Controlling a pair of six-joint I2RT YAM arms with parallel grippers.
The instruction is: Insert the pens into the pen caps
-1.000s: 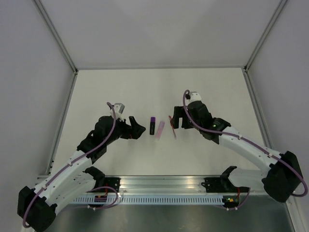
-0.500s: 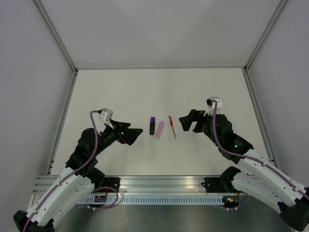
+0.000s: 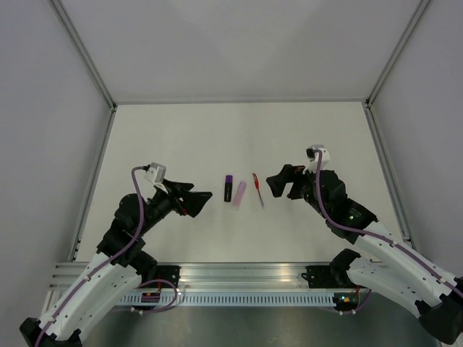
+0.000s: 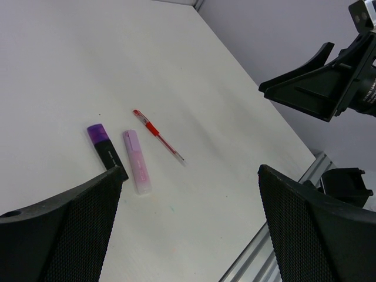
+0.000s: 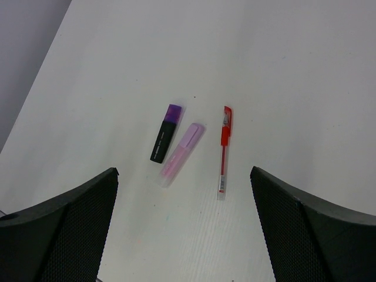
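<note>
Black left gripper (image 3: 204, 201): its wrist has drifted slightly towards the left wall since half a second ago; jaws spread wide, holding nothing, tips pointing at the pens.
Right gripper (image 3: 273, 186): has edged a touch leftward, towards the pens; jaws likewise wide and empty.
Pens and caps: unmoved, lying in a row between the two grippers and touched by neither.
Purple-tipped dark marker (image 3: 228, 187): leftmost in the row, flat on the table, purple end away from the arms.
Lilac marker (image 3: 239, 193): just beside the dark marker on its right, roughly parallel, set a little nearer the arms.
Red pen (image 3: 257, 189): right of the marker with a clear gap, thicker red part at the far end; whether that is a seated cap I cannot tell.
Table (image 3: 181, 137): off-white, matte.
Room: pale grey walls (image 3: 217, 43) on three sides, metal frame posts (image 3: 87, 54) in the corners, an aluminium rail (image 3: 253, 275) carrying the arm bases along the near edge.
</note>
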